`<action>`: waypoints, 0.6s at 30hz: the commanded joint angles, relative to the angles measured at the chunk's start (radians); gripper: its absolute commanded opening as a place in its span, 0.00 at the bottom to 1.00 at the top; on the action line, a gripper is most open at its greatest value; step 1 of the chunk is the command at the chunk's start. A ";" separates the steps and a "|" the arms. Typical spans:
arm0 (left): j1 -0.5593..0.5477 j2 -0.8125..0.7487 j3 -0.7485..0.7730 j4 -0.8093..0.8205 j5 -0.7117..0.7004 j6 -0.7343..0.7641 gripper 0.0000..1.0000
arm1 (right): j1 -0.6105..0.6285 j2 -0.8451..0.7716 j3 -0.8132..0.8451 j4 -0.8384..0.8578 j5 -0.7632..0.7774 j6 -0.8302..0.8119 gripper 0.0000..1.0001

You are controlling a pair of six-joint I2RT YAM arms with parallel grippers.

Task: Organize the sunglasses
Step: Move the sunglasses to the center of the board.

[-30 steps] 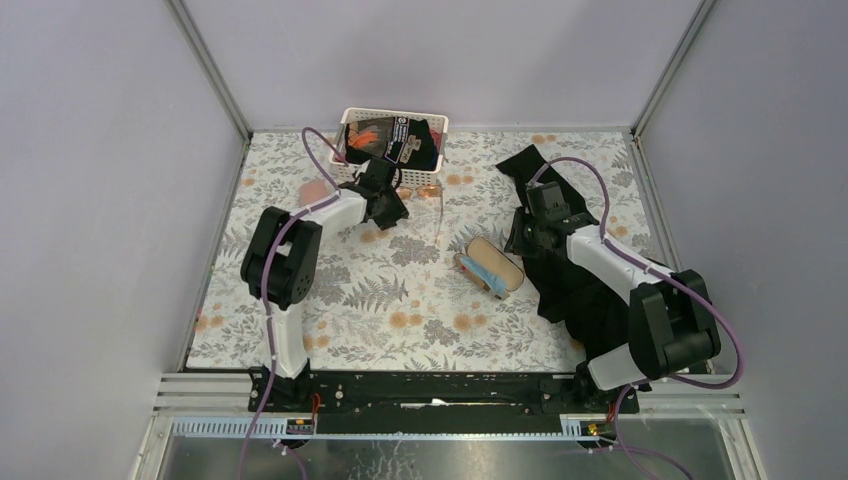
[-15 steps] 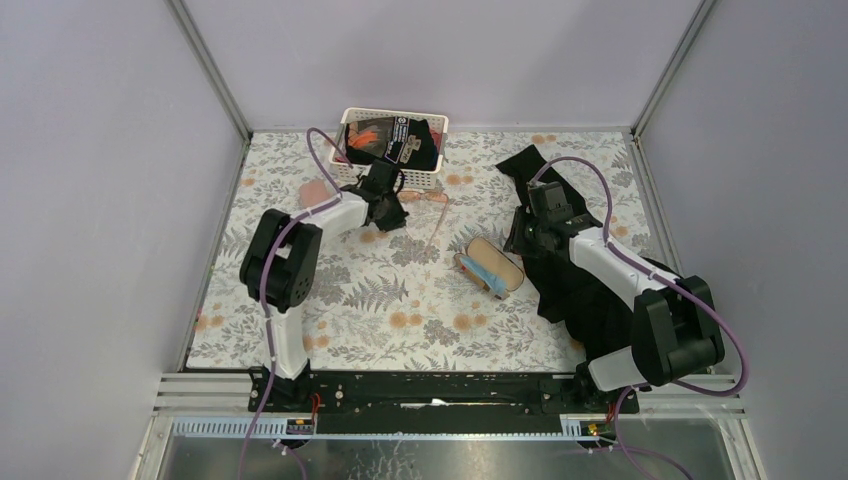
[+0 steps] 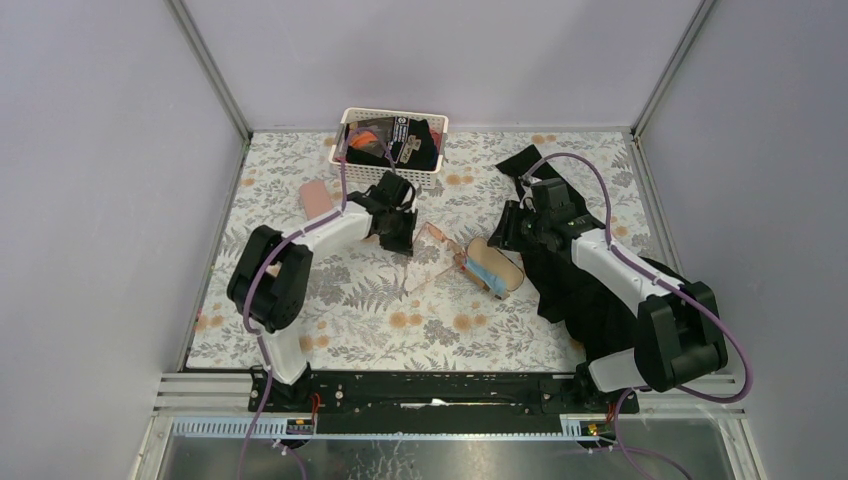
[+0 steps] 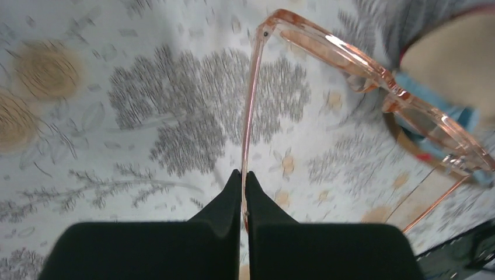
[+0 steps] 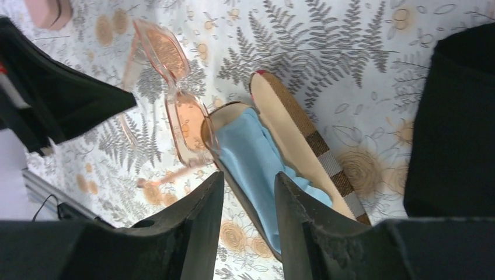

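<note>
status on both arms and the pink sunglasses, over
Left jaws shut on a temple of the pink sunglasses. Right jaws open, above the open plaid case. Blue cloth lying in the case.

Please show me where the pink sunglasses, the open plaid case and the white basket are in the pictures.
pink sunglasses (image 5: 188,125), right wrist view, on the lens nearer the case.
plaid case (image 5: 303,134), right wrist view, on its open lid.
white basket (image 3: 398,113), top external view, on its far rim.

You're looking into a lab test cell: plain lilac panels (image 3: 100,200) set in metal struts (image 3: 208,68) box in a floral cloth (image 3: 370,300), and the cabled left arm (image 3: 320,228) and right arm (image 3: 610,265) are bolted to a black rail (image 3: 430,388) at the bottom of the frame.
</note>
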 commanded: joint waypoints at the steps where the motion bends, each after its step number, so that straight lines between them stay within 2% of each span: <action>1: -0.024 -0.058 -0.058 -0.179 -0.009 0.193 0.00 | 0.007 -0.010 0.016 0.053 -0.107 0.014 0.46; 3: -0.037 -0.078 -0.085 -0.198 -0.034 0.221 0.01 | 0.009 -0.010 0.014 0.059 -0.128 0.014 0.47; 5: -0.050 -0.091 -0.105 -0.189 -0.064 0.212 0.07 | 0.019 -0.006 0.016 0.069 -0.150 0.018 0.48; 7: -0.058 -0.088 -0.104 -0.182 -0.048 0.204 0.20 | 0.052 0.003 0.027 0.078 -0.154 0.017 0.49; 9: -0.065 -0.080 -0.095 -0.192 -0.088 0.197 0.29 | 0.115 0.021 0.052 0.072 -0.112 -0.001 0.51; 14: -0.063 -0.135 -0.079 -0.232 -0.190 0.156 0.32 | 0.231 0.095 0.123 0.064 -0.072 -0.025 0.52; 18: -0.061 -0.227 -0.101 -0.242 -0.183 0.089 0.30 | 0.282 0.141 0.158 0.070 -0.079 -0.032 0.52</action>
